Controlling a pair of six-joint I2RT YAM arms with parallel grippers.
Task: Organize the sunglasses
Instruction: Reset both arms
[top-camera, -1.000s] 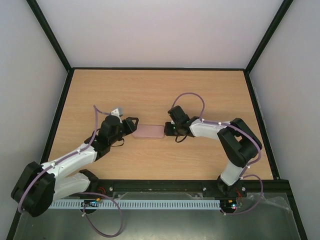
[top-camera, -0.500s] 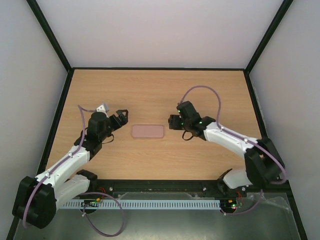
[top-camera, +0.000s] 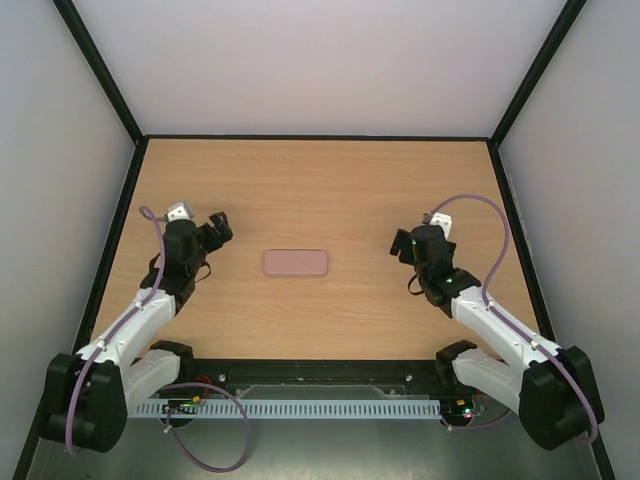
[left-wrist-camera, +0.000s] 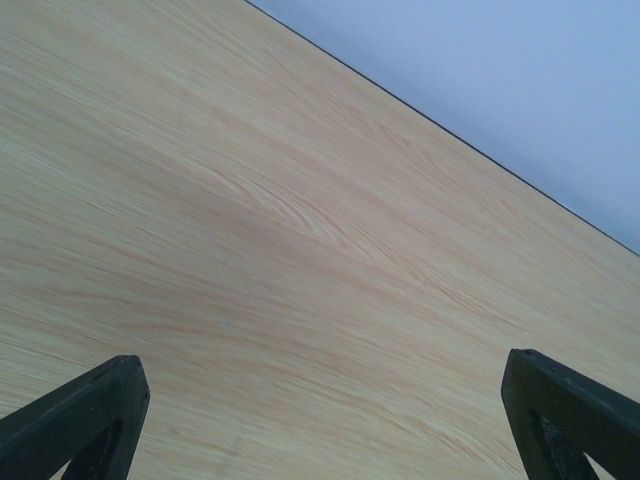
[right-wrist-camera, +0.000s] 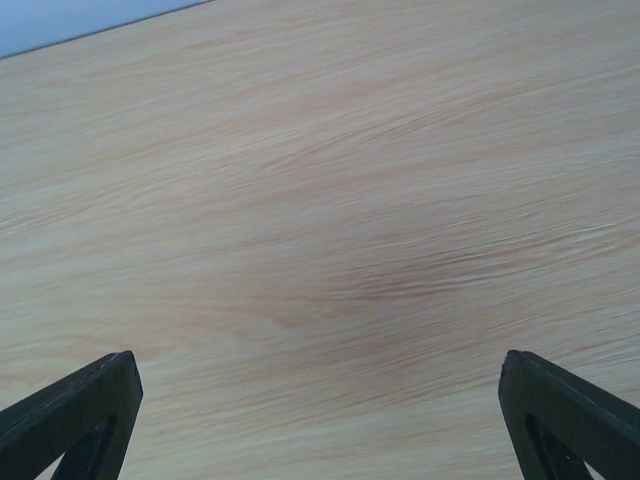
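The sunglasses are not showing in any of the three views, so their position cannot be told. The pink case (top-camera: 295, 263) is lying flat and closed near the middle of the worktop (top-camera: 320, 180), with its long axis running left to right. Nothing is touching it.

The left end effector (top-camera: 220, 226) is hovering well to the left of the pink case, with its fingers pointing toward the far right. The fingers are standing wide apart and are gripping nothing. In the left wrist view, the left end effector (left-wrist-camera: 320, 365) is showing one dark fingertip at each lower corner, with only bare wood grain lying between them.

The right end effector (top-camera: 399, 244) is hovering well to the right of the pink case, with its fingers pointing left toward it. These fingers are also standing wide apart and empty. In the right wrist view, the right end effector (right-wrist-camera: 315, 360) is framing bare worktop only.

A purple cable (top-camera: 478, 205) is looping above the right arm. A black frame (top-camera: 318, 137) is bordering the worktop.
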